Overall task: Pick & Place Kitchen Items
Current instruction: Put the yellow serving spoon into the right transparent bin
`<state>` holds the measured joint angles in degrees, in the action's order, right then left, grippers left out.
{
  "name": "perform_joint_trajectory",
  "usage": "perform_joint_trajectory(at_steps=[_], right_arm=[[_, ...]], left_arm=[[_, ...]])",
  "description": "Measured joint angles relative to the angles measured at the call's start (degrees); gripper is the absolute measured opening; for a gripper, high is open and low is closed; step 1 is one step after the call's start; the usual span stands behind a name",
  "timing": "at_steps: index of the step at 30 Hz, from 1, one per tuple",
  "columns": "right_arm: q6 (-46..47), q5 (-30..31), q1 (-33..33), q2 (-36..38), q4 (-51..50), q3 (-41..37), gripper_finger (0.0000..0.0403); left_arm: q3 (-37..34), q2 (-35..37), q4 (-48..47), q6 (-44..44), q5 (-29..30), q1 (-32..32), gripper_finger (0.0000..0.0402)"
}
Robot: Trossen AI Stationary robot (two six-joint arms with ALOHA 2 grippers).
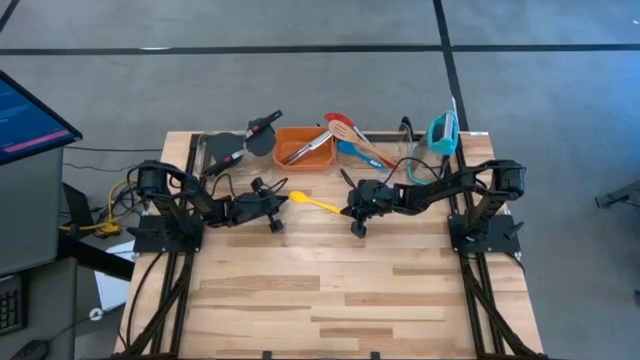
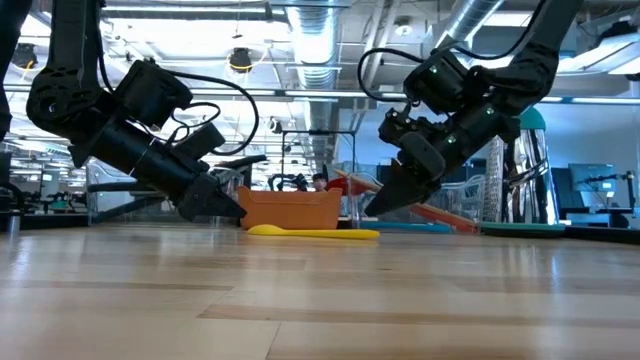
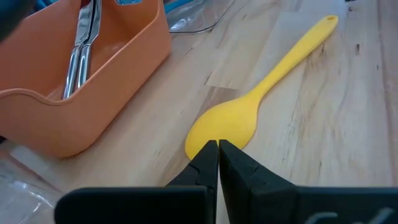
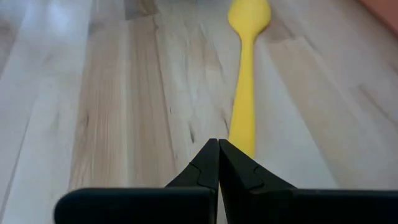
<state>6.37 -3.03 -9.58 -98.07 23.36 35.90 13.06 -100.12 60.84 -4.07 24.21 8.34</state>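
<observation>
A yellow spoon [image 1: 313,203] lies flat on the wooden table, its bowl [image 3: 224,121] toward the left and its handle [image 4: 244,118] toward the right. My left gripper [image 3: 217,149] is shut, slanting down, with its tips just short of the bowl's edge. In the low view it [image 2: 238,214] stands slightly above the table. My right gripper [image 4: 217,147] is shut and points down along the handle's free end. In the low view it [image 2: 370,208] hangs a little above that end. Neither plainly touches the spoon.
Behind the spoon stands an orange bin [image 1: 305,147] holding metal tongs [image 3: 81,50]. A clear bin [image 1: 215,150] with black utensils [image 1: 262,130] is at the far left. Red, wooden and blue utensils [image 1: 350,140] and a teal one [image 1: 442,132] are to the right of the orange bin. The table's near half [image 1: 330,290] is bare wood.
</observation>
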Motion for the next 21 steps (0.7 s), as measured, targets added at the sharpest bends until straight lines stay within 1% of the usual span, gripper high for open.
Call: perform_joint_trajectory(at_steps=[6,14,21], right_arm=[[1.69,0.46,-0.31,-0.56,-2.13,0.0,0.0],[1.69,0.82,-0.28,-0.56,-0.96,0.02,0.0],[2.52,3.06,-0.09,-0.56,1.52,0.02,0.0]], left_arm=[[0.0,0.0,0.16,0.04,0.02,0.0,0.0003],[0.0,0.0,0.16,0.04,0.06,0.0,0.0003],[0.0,0.0,0.16,0.06,0.29,0.0,0.0003]])
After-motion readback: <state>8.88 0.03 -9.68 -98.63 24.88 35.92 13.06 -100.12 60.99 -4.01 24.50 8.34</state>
